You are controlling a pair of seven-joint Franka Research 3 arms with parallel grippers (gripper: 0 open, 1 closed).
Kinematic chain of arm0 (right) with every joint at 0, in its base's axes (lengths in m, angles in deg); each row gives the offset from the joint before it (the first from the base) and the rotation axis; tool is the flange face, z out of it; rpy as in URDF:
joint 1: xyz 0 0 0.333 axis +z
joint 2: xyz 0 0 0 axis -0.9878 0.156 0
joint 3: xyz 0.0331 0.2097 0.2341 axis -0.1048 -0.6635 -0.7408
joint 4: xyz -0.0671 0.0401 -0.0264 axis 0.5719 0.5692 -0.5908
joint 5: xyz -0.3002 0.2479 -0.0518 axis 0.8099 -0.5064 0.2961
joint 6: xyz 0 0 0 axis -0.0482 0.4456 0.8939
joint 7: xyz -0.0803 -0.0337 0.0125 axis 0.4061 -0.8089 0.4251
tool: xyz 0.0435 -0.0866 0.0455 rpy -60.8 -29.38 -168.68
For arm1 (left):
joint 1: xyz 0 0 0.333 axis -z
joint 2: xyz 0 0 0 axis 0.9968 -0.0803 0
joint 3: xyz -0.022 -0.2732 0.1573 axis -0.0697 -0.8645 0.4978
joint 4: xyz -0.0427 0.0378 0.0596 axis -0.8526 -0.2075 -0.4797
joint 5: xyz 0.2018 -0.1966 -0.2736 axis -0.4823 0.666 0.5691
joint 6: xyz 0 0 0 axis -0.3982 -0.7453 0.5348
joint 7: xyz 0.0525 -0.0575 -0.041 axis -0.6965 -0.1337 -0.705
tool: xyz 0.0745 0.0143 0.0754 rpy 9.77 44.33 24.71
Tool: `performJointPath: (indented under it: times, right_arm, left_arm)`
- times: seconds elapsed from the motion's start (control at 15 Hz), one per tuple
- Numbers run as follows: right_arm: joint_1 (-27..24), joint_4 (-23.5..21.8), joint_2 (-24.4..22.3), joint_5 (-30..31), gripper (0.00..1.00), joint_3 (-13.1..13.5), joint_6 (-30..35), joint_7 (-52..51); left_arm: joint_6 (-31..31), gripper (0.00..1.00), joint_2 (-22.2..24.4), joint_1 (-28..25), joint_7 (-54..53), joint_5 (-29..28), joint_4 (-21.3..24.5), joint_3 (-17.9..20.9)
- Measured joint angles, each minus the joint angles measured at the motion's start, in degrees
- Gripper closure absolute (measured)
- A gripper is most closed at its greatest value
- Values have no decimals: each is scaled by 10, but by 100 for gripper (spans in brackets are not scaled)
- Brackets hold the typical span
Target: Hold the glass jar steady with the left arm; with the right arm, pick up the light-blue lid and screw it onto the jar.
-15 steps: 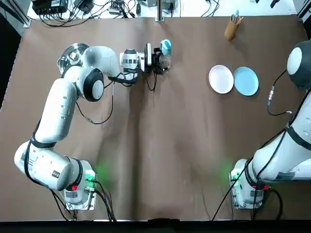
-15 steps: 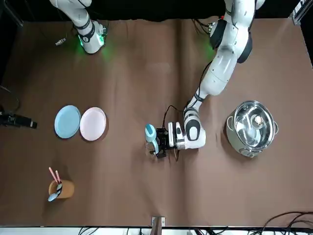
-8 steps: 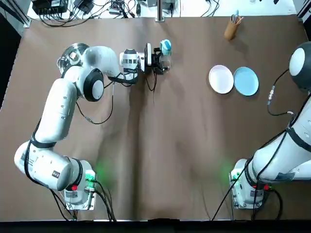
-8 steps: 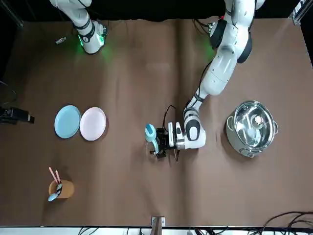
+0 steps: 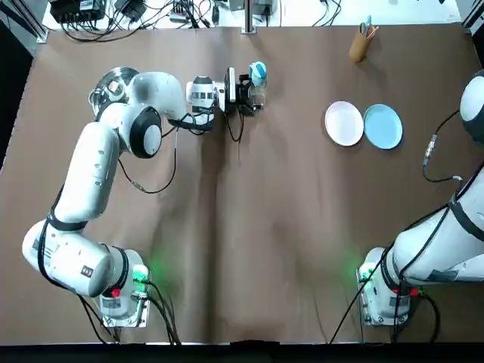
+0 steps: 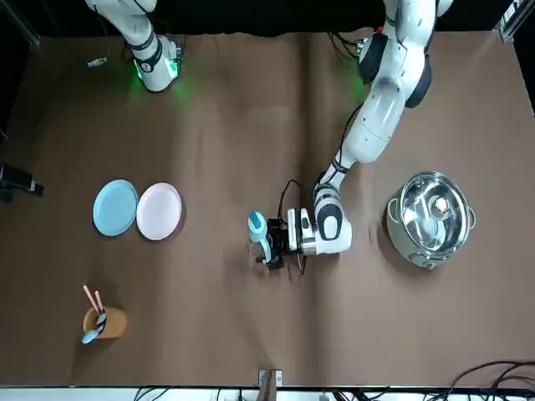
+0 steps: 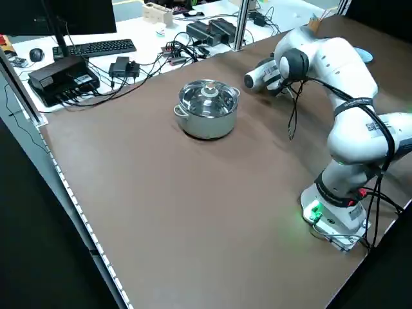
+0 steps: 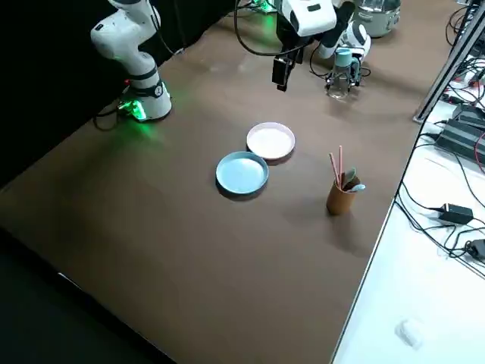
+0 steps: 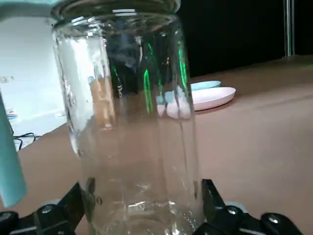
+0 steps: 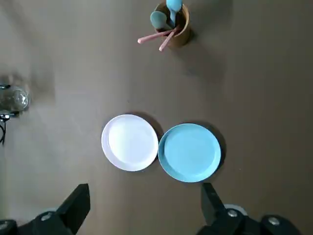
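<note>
The glass jar (image 5: 258,95) stands upright at the far middle of the table, and the light-blue lid (image 5: 258,72) sits on its top (image 8: 344,54). My left gripper (image 5: 252,97) lies low and level, shut on the jar's base, one finger (image 9: 211,198) on each side of the glass (image 9: 132,122). My right gripper (image 10: 144,192) hangs open and empty high above the two plates, well to the robot's right of the jar. In the front view it shows only as a dark shape (image 6: 12,179) at the picture's left edge.
A white plate (image 5: 344,122) and a light-blue plate (image 5: 383,126) lie side by side at the right. A brown cup with utensils (image 5: 361,44) stands at the far right. A steel pot (image 5: 113,87) sits at the far left. Cables run along the far edge.
The right arm has drawn further toward the robot's right, its gripper sliding to the front picture's left edge. The left gripper, jar and lid have not moved.
</note>
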Motion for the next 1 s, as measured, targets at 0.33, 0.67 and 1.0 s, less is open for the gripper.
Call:
performJointPath:
  times: [0.33, 0.67, 1.0]
  right_arm:
    - [1, -3, -6, 7, 0, -2, -1, -2]
    - [1, -5, -12, 9, 0, -2, -1, -2]
    - [1, -10, -12, 15, 0, -3, -1, -2]
  left_arm:
    - [0, 4, 0, 0, 0, 0, 0, 0]
    - [0, 4, 0, 0, 0, 0, 0, 0]
    - [1, 4, 0, 0, 0, 0, 0, 0]
